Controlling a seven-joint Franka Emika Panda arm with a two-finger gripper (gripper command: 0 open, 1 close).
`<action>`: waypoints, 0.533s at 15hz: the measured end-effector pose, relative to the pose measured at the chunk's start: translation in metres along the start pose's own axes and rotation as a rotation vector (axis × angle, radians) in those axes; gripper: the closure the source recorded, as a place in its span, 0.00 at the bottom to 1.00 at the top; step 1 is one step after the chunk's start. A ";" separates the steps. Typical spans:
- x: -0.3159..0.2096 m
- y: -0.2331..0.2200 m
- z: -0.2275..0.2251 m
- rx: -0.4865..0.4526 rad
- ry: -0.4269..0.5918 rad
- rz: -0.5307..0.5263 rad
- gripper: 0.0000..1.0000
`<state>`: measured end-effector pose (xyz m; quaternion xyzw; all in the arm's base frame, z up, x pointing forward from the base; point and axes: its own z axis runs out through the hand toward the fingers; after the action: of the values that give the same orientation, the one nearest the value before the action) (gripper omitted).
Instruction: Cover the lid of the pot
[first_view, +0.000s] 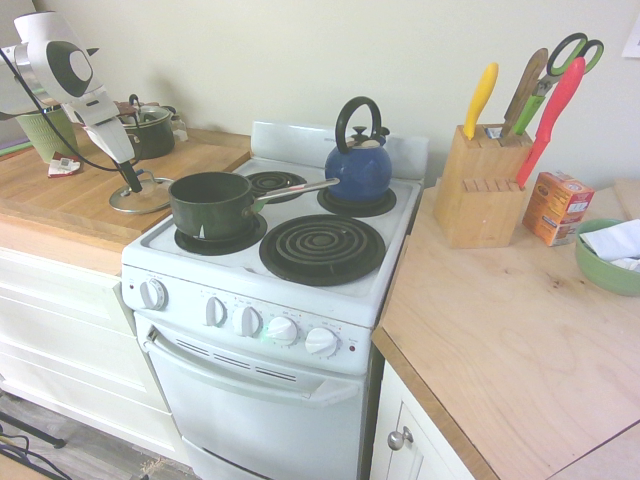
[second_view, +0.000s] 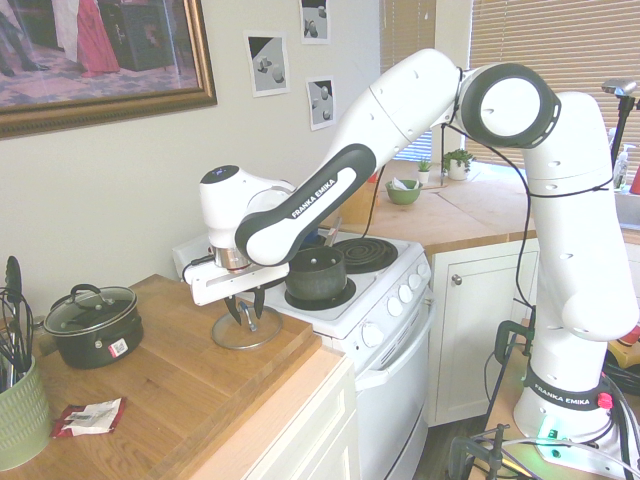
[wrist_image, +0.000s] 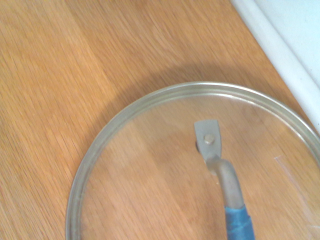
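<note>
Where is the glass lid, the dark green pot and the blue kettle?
glass lid (wrist_image: 150, 100): wrist view, on its metal rim.
dark green pot (first_view: 205, 210): first exterior view, on its outer side wall.
blue kettle (first_view: 357, 172): first exterior view, on its round blue body.

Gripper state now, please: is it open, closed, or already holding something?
Gripper: down over the lid on the wooden counter, fingers either side of its handle; open or closed cannot be told.

First exterior view: high, before the stove, facing the wall. Second exterior view: from across the wooden bench, facing the window side. Both share stove and lid. Wrist view: close above the lid, looking down.
</note>
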<state>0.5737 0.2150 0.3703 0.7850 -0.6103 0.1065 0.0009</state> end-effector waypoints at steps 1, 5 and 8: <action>0.001 0.000 0.000 0.001 0.000 0.002 1.00; 0.007 -0.002 0.001 0.007 0.003 0.010 1.00; 0.007 -0.002 0.001 0.008 0.006 0.009 1.00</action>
<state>0.5773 0.2081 0.3708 0.7820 -0.6132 0.1113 -0.0009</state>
